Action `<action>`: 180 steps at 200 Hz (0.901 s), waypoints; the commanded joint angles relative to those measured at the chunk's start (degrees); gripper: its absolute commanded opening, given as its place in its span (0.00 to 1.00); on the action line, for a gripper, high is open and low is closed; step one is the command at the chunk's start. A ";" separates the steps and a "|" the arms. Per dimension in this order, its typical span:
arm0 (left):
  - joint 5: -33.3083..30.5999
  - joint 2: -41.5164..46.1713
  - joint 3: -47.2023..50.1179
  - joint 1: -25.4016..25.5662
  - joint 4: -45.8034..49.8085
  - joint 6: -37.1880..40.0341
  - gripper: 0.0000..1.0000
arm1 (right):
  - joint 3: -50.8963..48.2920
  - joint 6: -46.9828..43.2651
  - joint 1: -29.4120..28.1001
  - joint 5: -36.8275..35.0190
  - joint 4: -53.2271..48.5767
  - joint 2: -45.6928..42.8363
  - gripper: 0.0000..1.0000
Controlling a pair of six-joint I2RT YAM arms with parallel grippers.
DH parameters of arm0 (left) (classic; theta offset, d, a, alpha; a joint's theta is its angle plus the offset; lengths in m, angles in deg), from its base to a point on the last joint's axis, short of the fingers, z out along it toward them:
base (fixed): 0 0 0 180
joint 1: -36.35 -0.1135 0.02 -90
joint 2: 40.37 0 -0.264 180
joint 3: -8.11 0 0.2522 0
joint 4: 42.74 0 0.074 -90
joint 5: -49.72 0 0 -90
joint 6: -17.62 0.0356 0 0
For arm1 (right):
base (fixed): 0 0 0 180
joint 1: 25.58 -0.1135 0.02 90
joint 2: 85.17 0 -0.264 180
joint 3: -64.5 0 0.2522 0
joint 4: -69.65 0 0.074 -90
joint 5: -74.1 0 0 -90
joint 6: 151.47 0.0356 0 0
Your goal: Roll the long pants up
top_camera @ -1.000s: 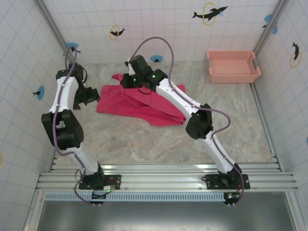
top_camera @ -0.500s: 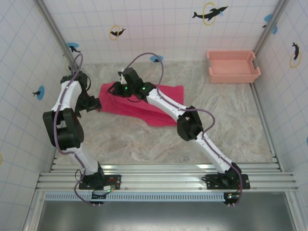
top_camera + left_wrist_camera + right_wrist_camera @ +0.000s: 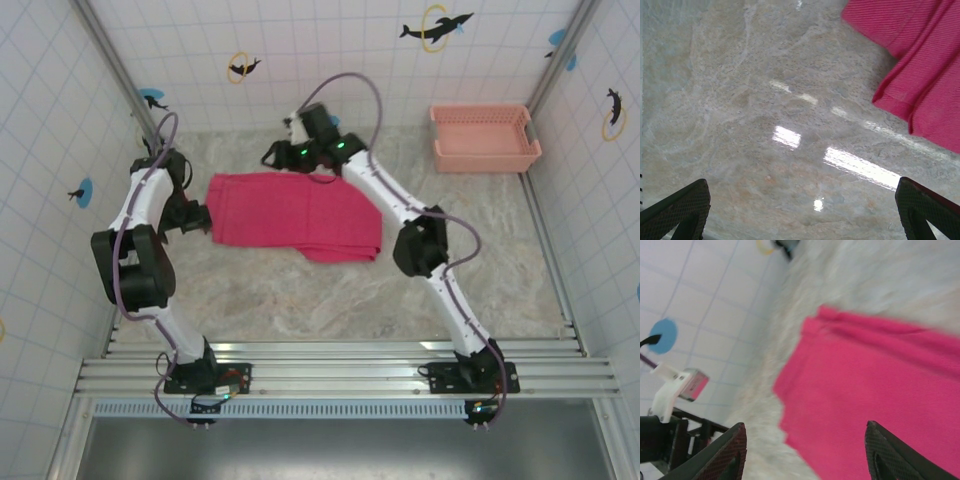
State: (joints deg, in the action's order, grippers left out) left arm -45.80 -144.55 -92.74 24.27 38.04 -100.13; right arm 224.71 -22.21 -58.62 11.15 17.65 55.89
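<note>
The long pants [image 3: 295,215] lie flat on the table as a folded magenta-red rectangle. My left gripper [image 3: 203,218] hovers at their left edge, open, with bare table between its fingertips [image 3: 675,210]. In the left wrist view a corner of the pants [image 3: 920,75] shows at the upper right, clear of my left gripper [image 3: 802,215]. My right gripper [image 3: 278,156] hangs over the pants' far edge, open and holding nothing. Seen from the right wrist, the pants [image 3: 875,390] spread below my right gripper [image 3: 807,455], whose fingers [image 3: 727,455] stand wide apart.
A pale pink slotted basket [image 3: 484,138] stands at the back right corner. Tiled walls close in the table at the back and both sides. Bare marble table [image 3: 300,300] stretches in front of the pants. The left arm [image 3: 670,440] shows in the right wrist view.
My right gripper opened, let go of the pants and pulled back toward the far wall. The pants went from bunched to a flat rectangle. The left arm hardly moved.
</note>
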 commanded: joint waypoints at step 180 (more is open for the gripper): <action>9.29 -20.08 -4.92 20.64 -5.41 -24.97 0.98 | -32.73 -23.53 18.14 -1.30 -10.10 -2.61 0.50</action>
State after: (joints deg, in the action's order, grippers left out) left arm -37.58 -160.68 -94.94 43.55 32.18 -121.88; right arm 188.69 -44.87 -40.50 7.19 7.38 49.64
